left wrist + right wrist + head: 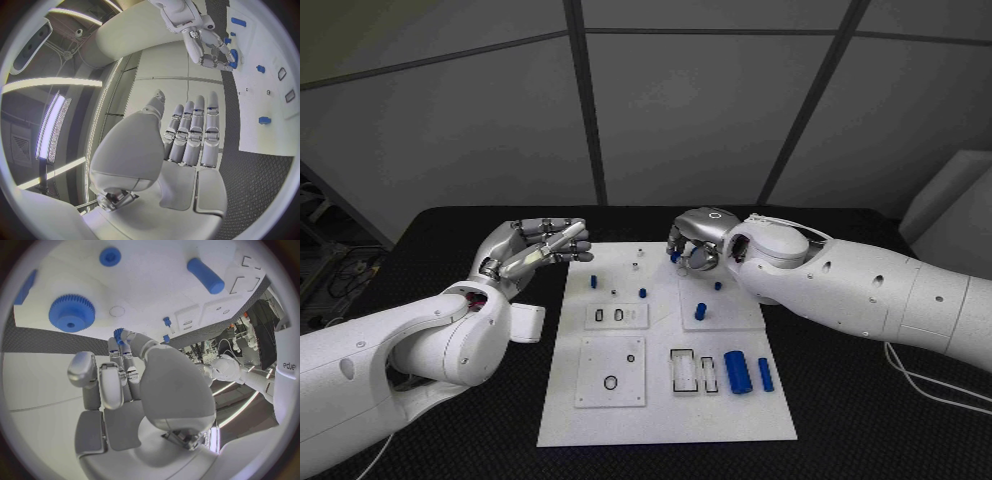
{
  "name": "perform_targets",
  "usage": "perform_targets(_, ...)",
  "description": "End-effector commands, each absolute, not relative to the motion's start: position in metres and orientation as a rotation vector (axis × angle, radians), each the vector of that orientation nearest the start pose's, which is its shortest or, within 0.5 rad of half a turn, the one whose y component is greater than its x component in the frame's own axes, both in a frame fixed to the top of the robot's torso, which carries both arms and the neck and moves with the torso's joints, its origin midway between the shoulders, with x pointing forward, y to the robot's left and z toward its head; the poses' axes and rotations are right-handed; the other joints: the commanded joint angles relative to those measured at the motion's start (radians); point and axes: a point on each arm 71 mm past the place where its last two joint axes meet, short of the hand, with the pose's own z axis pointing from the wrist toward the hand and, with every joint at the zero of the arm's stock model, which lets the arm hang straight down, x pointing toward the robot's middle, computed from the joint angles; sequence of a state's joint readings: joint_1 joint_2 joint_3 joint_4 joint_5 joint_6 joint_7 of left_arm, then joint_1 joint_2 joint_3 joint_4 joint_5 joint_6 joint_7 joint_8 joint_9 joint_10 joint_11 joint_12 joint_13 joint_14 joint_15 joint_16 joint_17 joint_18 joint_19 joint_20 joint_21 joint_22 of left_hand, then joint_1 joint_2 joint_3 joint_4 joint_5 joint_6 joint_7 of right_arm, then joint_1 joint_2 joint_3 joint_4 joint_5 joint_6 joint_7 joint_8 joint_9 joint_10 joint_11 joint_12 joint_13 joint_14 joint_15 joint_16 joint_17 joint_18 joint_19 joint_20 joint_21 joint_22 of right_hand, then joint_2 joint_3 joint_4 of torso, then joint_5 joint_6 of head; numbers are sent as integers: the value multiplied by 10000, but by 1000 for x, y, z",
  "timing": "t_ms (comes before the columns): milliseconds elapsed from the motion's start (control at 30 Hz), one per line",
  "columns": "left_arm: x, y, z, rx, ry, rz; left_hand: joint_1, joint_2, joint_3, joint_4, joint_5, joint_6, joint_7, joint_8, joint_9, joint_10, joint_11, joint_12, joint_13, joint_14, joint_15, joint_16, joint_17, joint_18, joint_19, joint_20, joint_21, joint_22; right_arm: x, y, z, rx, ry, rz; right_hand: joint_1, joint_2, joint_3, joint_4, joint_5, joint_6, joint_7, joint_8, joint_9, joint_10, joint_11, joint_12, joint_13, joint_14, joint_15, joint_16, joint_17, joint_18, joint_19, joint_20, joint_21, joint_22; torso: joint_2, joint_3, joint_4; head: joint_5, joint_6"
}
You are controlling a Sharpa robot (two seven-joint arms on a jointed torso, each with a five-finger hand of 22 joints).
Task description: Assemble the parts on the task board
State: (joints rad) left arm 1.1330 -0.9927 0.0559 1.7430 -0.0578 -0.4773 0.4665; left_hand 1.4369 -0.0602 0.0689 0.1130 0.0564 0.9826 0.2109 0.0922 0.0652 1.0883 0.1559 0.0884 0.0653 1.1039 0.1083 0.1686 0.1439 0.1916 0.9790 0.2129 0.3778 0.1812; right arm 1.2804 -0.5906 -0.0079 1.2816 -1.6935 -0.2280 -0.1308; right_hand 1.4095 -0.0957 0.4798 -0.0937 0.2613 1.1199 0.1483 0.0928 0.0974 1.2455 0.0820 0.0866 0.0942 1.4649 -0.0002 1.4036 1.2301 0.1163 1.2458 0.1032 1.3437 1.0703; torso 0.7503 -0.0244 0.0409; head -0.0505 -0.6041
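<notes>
The white task board [668, 420] lies in the middle of the black table. My right hand [695, 244] hovers over the board's far middle and pinches a small blue gear [119, 334] at its fingertips. Under that hand are a large blue gear [72, 312], a blue knob [110, 256] and a blue peg [205, 275]. My left hand [540, 246] hangs off the board's far left corner with straight fingers [194, 135] and nothing in it. Small blue pegs [620, 291] stand in the far half, and two blue cylinders [737, 372] lie near the right edge.
White sub-plates with slots sit on the board at its left middle [613, 316], near left [612, 372] and near middle [689, 370]. Cables [935, 388] trail on the table to the right. A pale panel [956, 200] stands at the far right.
</notes>
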Motion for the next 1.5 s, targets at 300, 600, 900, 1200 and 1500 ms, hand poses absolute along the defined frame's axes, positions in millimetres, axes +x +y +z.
perform_targets(300,451,226,-147,-10455,12586,-15343,-108,9,-11,-88,-51,-27,61,-45,-11,-51,60,-51,-10,-1,51,-39,16,-126,23,6,35,16,550,-114,-138,-3464,14181,5196,1,-50,72,17,35,52,43,-6,-1,121,-43,-74,60,480,-29,92,50,-155,0,-5,75,48,34,-1,28,52,56)
perform_targets(600,452,225,-146,-10424,12575,-15386,-110,10,-14,-94,-51,-31,63,-52,-10,-57,63,-59,-10,-2,54,-46,17,-126,20,8,33,16,557,-100,-139,-3463,14031,5270,-39,-57,75,36,13,55,45,-13,4,124,-38,-84,63,484,-21,108,72,-159,4,4,93,72,39,-2,50,120,19)
perform_targets(900,452,225,-145,-10402,12555,-15397,-110,10,-14,-94,-51,-31,63,-52,-10,-57,63,-59,-10,-2,54,-46,17,-126,20,8,33,16,561,-91,-142,-3522,14209,5297,-67,-66,75,47,5,49,48,-23,6,117,-35,-97,64,487,-16,121,90,-159,-1,10,99,77,54,5,28,146,-24)
perform_targets(1200,453,224,-143,-10376,12540,-15421,-110,10,-14,-94,-51,-31,63,-52,-10,-57,63,-59,-10,-2,54,-46,17,-126,20,8,33,16,563,-86,-144,-3581,14367,5367,-94,-71,79,60,-3,37,52,-36,7,105,-30,-112,63,486,-11,122,83,-157,-11,17,102,76,51,6,45,167,-58)
perform_targets(1500,453,224,-142,-10343,12514,-15442,-113,14,-21,-110,-51,-39,66,-69,-10,-72,68,-79,-10,-5,58,-63,22,-128,12,11,29,15,564,-80,-145,-3677,14544,5415,-115,-76,78,70,-7,27,55,-46,7,97,-27,-122,63,484,-7,121,77,-157,-18,21,105,77,59,7,26,206,-99)
